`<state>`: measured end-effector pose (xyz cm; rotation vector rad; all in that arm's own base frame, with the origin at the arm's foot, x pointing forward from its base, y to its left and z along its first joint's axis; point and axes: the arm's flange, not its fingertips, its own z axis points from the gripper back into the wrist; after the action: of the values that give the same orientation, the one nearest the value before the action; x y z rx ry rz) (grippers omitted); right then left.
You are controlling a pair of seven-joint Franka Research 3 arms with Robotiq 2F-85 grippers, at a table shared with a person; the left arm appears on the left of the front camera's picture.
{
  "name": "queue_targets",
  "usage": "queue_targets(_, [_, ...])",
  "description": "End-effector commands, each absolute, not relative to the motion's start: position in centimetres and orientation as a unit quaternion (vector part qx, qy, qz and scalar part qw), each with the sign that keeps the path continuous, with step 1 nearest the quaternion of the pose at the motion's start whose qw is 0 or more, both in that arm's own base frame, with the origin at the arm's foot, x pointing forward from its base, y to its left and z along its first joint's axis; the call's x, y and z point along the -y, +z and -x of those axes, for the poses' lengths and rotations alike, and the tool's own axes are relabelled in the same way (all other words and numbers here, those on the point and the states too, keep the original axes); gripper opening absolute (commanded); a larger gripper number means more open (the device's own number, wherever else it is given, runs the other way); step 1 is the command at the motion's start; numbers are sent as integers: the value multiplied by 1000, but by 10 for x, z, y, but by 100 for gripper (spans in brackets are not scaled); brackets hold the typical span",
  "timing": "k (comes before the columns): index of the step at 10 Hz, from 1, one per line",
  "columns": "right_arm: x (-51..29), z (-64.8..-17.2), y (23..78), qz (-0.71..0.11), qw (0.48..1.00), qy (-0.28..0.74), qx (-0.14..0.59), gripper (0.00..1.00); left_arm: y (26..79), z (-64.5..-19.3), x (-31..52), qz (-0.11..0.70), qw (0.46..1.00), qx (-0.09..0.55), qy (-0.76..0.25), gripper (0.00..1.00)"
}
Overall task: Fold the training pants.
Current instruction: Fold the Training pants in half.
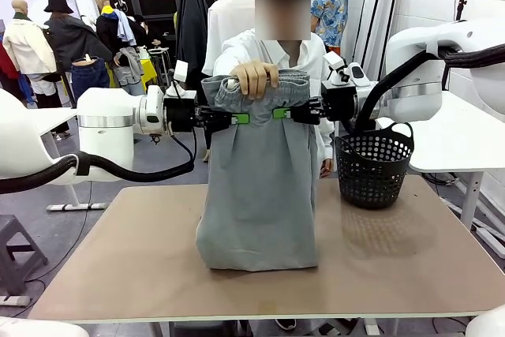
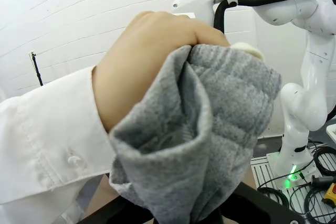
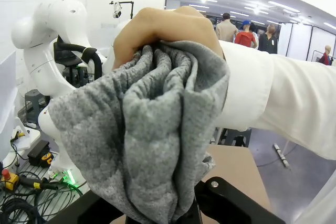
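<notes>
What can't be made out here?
- Left wrist view: fingertips of the left claw, buried in the training pants.
- Right wrist view: fingertips of the right claw, under the same cloth.
- Front view: far side of the pants and how the legs lie, hidden by the front layer.
- Front view: inside of the black basket, hidden by its wall.

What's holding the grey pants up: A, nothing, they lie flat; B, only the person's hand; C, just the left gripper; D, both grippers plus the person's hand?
D: the left gripper and right gripper pinch the pants at each side, and the person's hand grips the waistband.
</notes>
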<state>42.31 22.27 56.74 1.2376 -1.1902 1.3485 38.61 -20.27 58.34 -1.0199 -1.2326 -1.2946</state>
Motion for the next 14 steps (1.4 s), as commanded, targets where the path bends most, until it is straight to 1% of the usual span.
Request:
queue_targets(1, [-224,-421,570,-506,461,543,487,0,586,-382,203,429,507,522,-535,0])
queue_targets(14, [-224,-421,570,-506,461,543,487,0,586,-382,203,429,507,522,-535,0])
